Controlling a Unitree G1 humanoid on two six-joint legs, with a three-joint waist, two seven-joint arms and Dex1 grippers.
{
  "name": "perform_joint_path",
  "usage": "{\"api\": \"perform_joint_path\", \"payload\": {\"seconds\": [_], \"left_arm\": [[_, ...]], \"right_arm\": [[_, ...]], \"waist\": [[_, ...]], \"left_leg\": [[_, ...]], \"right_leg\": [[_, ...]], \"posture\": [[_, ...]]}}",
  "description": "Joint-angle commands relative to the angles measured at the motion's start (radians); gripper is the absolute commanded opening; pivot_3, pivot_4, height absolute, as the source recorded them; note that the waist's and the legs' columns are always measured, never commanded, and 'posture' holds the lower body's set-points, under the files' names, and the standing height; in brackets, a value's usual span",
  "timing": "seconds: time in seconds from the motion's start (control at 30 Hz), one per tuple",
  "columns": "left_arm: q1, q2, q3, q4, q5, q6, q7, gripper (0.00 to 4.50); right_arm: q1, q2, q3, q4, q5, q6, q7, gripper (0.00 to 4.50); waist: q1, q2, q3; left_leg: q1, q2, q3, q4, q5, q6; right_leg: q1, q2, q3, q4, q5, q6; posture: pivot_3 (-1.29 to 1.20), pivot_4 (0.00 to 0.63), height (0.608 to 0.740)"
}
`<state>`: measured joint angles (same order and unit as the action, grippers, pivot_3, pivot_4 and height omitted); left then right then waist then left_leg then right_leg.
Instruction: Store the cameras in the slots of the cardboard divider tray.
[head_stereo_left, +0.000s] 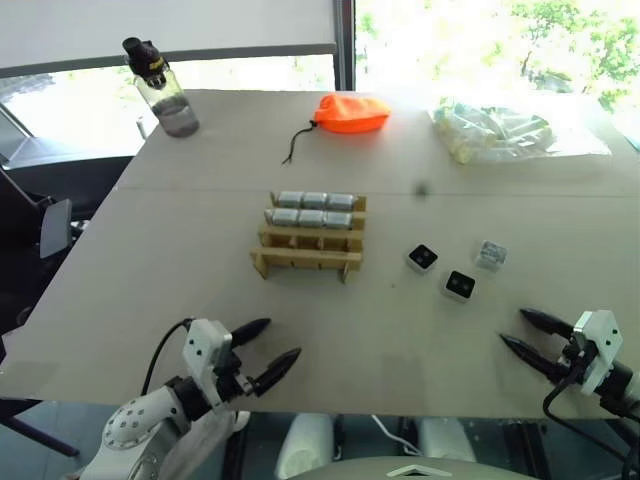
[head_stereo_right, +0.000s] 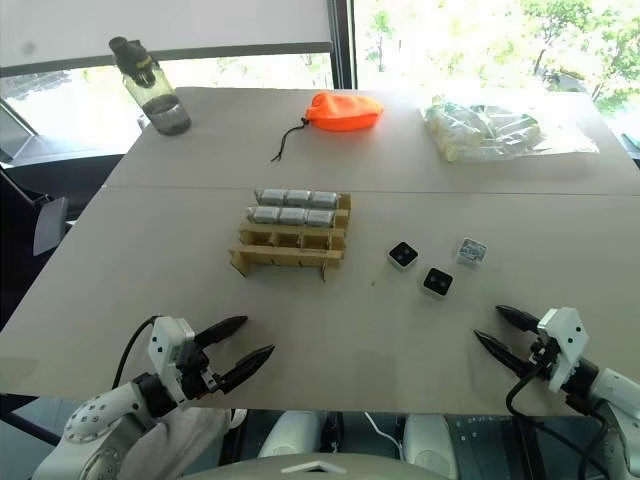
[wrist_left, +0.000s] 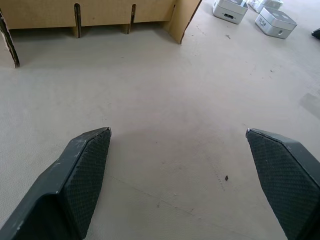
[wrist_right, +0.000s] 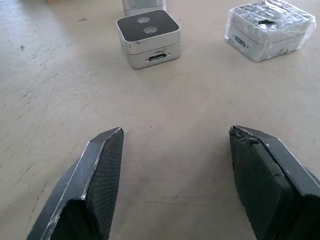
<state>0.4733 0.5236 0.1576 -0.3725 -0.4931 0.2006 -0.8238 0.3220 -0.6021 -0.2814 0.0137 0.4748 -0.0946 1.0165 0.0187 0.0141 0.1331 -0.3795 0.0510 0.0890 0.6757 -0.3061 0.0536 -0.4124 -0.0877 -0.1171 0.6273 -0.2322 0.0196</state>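
The cardboard divider tray (head_stereo_left: 308, 250) stands mid-table, its two far rows holding several silver cameras (head_stereo_left: 314, 200). Three loose cameras lie to its right: two with black lens faces (head_stereo_left: 422, 258) (head_stereo_left: 460, 285) and one in clear wrap (head_stereo_left: 491, 254). My left gripper (head_stereo_left: 263, 351) hovers open near the front edge, in front of the tray's left end, with nothing between its fingers. My right gripper (head_stereo_left: 523, 331) is open at the front right, pointing toward the nearest black-faced camera (wrist_right: 148, 38), a short way from it.
A water bottle (head_stereo_left: 160, 88) stands at the far left. An orange drawstring pouch (head_stereo_left: 351, 113) lies at the back centre. A clear bag of pale tubes (head_stereo_left: 495, 130) sits at the far right. A seam crosses the table behind the tray.
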Motion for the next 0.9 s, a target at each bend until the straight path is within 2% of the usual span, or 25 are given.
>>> {"api": "perform_joint_path", "payload": {"seconds": [0.03, 0.27, 0.47, 0.63, 0.77, 0.9], "left_arm": [[0.021, 0.007, -0.021, 0.036, 0.007, 0.034, -0.008, 4.5], [0.023, -0.001, -0.02, 0.041, 0.001, 0.021, -0.019, 4.5], [0.017, 0.027, -0.011, -0.018, -0.129, 0.08, -0.107, 4.5], [-0.029, 0.117, 0.007, -0.093, -0.202, 0.163, -0.169, 4.5], [-0.113, 0.246, 0.027, -0.136, -0.194, 0.199, -0.231, 4.5], [-0.209, 0.333, 0.057, -0.166, -0.213, 0.214, -0.276, 4.5]], "right_arm": [[0.002, 0.0, -0.027, -0.008, 0.003, -0.013, -0.004, 3.31], [-0.004, 0.006, -0.024, -0.007, 0.008, -0.018, 0.002, 3.31], [-0.028, 0.023, 0.027, -0.095, -0.002, 0.016, -0.023, 3.31], [-0.123, 0.025, 0.072, -0.085, -0.046, 0.033, -0.06, 3.31], [-0.224, 0.025, 0.129, -0.052, -0.069, 0.062, -0.045, 3.31], [-0.301, 0.024, 0.189, -0.006, -0.104, 0.073, -0.022, 3.31]], "waist": [[0.0, 0.0, 0.0], [-0.001, 0.001, -0.001], [-0.004, 0.0, 0.0], [-0.004, -0.006, 0.004], [-0.003, -0.009, 0.006], [-0.004, -0.011, 0.007]], "left_leg": [[0.0, 0.0, 0.0, 0.0, 0.0, 0.0], [0.0, 0.0, 0.001, 0.0, 0.0, 0.0], [0.0, 0.0, 0.001, 0.001, 0.0, 0.0], [0.0, 0.001, 0.001, 0.001, 0.0, 0.0], [-0.002, 0.001, 0.0, 0.005, 0.002, -0.003], [-0.002, 0.001, 0.001, 0.007, 0.002, -0.004]], "right_leg": [[0.0, 0.0, 0.0, 0.0, 0.0, 0.0], [0.0, 0.0, 0.001, 0.0, 0.002, -0.003], [0.0, 0.0, 0.001, 0.001, 0.002, -0.003], [-0.001, 0.001, 0.001, 0.002, 0.002, -0.003], [-0.001, 0.002, 0.0, 0.004, 0.002, -0.004], [-0.001, 0.002, 0.001, 0.006, 0.002, -0.004]], "posture": [[0.0, 0.15, 0.726], [0.0, 0.15, 0.726], [0.0, 0.15, 0.726], [0.0, 0.15, 0.726], [0.0, 0.15, 0.726], [0.0, 0.15, 0.726]]}}
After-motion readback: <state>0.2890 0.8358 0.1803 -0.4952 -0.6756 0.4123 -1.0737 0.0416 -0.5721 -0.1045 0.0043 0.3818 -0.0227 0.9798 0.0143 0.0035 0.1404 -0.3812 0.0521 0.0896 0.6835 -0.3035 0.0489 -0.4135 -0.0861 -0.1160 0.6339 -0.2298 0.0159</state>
